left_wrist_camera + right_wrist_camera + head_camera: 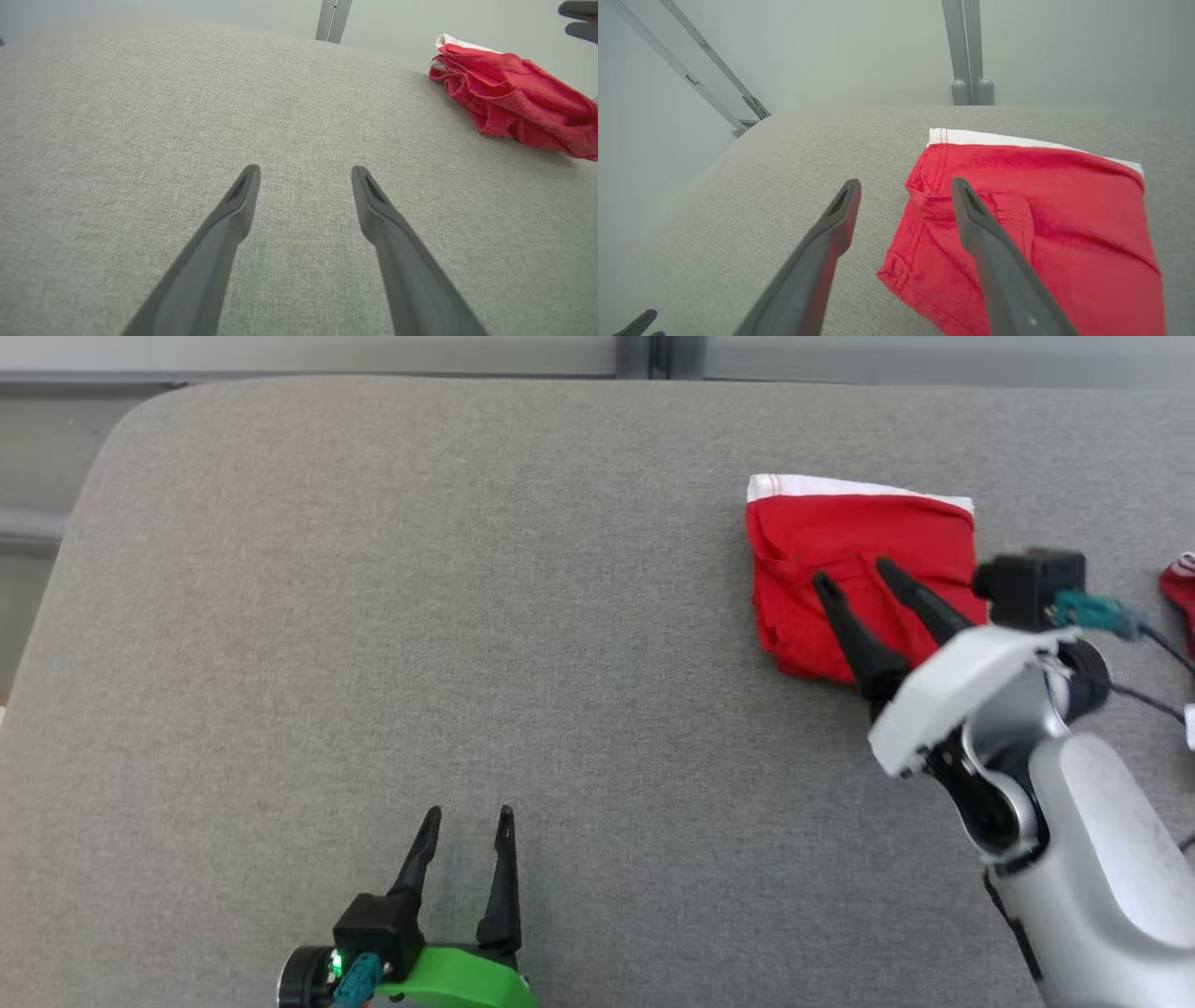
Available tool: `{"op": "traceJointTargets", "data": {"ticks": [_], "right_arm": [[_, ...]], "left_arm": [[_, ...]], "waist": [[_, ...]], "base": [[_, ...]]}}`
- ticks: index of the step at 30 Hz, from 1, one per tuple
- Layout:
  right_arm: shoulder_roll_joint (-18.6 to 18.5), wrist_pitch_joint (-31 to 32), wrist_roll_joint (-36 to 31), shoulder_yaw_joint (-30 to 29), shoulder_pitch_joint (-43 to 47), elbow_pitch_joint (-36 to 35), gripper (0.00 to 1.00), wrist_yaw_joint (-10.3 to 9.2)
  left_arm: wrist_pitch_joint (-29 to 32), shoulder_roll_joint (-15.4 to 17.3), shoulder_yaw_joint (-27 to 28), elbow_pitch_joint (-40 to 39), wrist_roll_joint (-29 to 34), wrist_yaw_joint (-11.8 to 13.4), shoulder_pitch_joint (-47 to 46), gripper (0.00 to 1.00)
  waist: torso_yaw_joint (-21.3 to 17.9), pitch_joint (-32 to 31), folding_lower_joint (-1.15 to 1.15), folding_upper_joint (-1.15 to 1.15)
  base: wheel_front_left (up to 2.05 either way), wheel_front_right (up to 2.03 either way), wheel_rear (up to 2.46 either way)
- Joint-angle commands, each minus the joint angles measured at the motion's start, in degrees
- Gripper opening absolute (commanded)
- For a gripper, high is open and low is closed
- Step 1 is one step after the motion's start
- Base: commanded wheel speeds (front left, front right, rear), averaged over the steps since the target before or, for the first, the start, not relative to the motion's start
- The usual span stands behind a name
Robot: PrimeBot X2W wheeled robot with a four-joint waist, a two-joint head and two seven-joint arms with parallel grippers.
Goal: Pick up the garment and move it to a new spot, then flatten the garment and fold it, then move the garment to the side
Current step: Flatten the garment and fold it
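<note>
- Beneath me, a grey fabric surface (373,616) spreads wide; a pale wall (831,46) with grey posts (966,46) stands behind.
- At 2 o'clock lies the folded red garment (859,527), its white band (840,485) farthest from me.
- My right claw (851,572) hovers released over it, gripping nothing; my left claw (469,813), at 6 o'clock, gapes above the grey fabric.
- My head view adds a red scrap (1178,593) at 3 o'clock.

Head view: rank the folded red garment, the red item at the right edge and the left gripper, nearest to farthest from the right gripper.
1. Folded red garment: directly under the open right gripper.
2. Red item: at the right edge, beyond the wrist.
3. Left gripper: lower left, across the grey surface.
</note>
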Motion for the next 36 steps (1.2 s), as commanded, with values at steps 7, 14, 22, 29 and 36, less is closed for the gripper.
{"op": "traceJointTargets", "data": {"ticks": [7, 14, 22, 29, 36], "right_arm": [[-8.8, -20.3, -6.1, -6.0, 17.2, -2.1, 1.00, -0.03], [-7.0, -30.2, -9.7, -14.1, 26.9, 4.3, 1.00, 0.01], [-2.8, -30.2, -13.0, -19.2, 32.5, 0.6, 1.00, 0.00], [-3.1, -30.2, -12.3, -16.7, 29.3, 0.2, 1.00, 0.00], [-9.1, -29.9, -12.3, -8.8, 9.9, 7.9, 0.00, 0.01]], "left_arm": [[-0.2, 0.2, 6.2, -2.4, 2.2, -2.1, 5.6, 1.00], [-0.2, 0.2, 11.6, -4.9, 4.1, -4.0, 10.4, 1.00], [-0.2, 0.2, 14.8, -6.0, 5.0, -6.4, 13.0, 1.00], [-0.2, 0.2, 14.6, -7.1, 4.9, -6.6, 11.5, 1.00], [-0.2, 0.2, 11.1, -8.5, 3.9, -5.9, 2.7, 1.00]], "waist": [[-6.7, -8.3, 0.00, 0.00], [-7.7, -12.9, 0.00, 0.00], [-7.7, -13.8, 0.00, 0.00], [-6.8, -11.5, 0.00, 0.00], [-3.2, 0.1, 0.00, 0.00]], "base": [[0.00, 0.00, 0.00], [0.00, 0.00, 0.00], [0.00, 0.00, 0.00], [0.00, 0.00, 0.00], [0.00, 0.00, 0.00]]}}
